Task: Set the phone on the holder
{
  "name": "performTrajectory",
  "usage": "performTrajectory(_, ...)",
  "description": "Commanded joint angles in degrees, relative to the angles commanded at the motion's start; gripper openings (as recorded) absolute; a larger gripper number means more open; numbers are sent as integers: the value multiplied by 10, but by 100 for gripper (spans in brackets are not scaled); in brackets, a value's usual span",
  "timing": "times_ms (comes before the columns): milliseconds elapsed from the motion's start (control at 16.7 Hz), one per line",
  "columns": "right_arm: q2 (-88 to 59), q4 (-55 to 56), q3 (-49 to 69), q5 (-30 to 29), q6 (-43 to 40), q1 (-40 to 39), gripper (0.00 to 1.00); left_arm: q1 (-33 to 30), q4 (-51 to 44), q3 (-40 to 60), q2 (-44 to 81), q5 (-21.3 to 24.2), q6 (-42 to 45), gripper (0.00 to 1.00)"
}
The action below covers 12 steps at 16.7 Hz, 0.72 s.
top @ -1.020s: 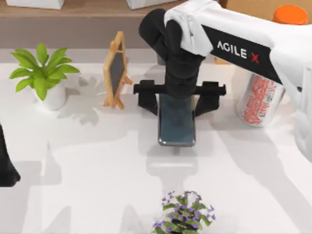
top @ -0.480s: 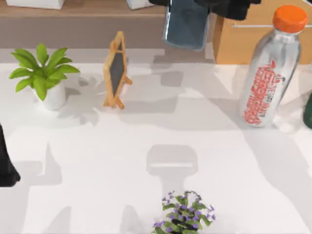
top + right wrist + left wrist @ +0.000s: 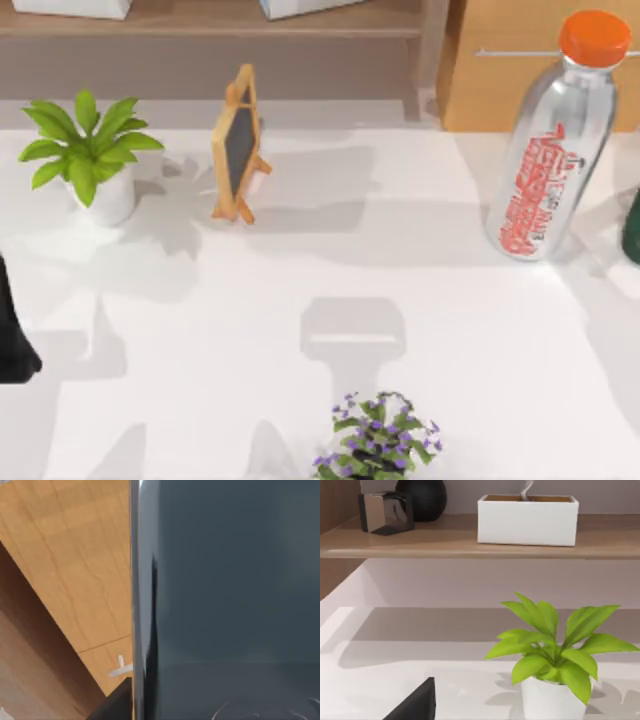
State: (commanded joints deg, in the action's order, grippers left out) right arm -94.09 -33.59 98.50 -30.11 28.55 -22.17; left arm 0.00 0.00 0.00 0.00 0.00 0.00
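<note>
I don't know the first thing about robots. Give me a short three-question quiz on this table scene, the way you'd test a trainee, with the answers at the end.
1. True or false: the phone already rests on the holder.
2. In the top view, which thing stands nearest the holder? A. the purple-flowered plant B. the green leafy plant C. the chalkboard easel
3. What colour is the cap of the bottle?

Key
1. False. The holder is bare, and the phone is up off the table, close before the right wrist camera. The left gripper sits parked at the table's left edge.
2. A.
3. Orange.
</note>
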Motion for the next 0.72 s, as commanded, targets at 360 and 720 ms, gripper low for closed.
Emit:
performTrajectory(360, 88, 111, -221, -87, -47, 88, 0, 0, 0, 0, 0, 0, 0, 100)
performTrajectory(720, 135, 211, -411, -114, -61, 109, 0, 0, 0, 0, 0, 0, 0, 100)
